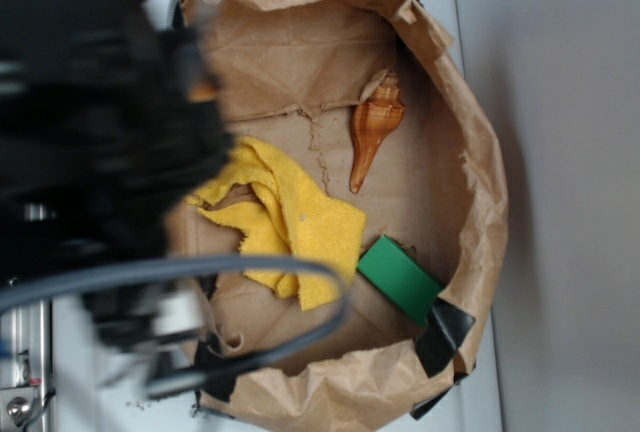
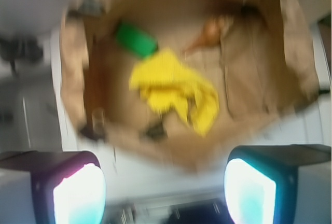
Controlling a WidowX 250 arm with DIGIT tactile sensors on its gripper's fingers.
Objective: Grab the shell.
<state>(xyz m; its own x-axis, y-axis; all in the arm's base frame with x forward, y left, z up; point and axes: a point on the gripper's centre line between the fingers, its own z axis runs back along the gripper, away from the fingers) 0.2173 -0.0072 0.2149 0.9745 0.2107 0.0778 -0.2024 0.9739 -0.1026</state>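
We saw the gripper (image 2: pixel 165 193) with jaws wide, high above the paper-lined basin (image 1: pixel 485 182). The shell (image 1: pixel 374 128) lay beside the yellow cloth (image 1: pixel 285 217); descending off-target risked snagging cloth instead.

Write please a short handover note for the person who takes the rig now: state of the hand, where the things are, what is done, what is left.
Hand: open, empty, hanging above the near rim of the paper-lined bin, well short of the shell.
Shell: lies free on the brown paper, pointed tail toward the yellow cloth, touching neither the cloth nor the green block.
Done: nothing gripped yet.
Left: move over the shell, come down, close on it, lift. The wrist view is blurred, so check alignment first.
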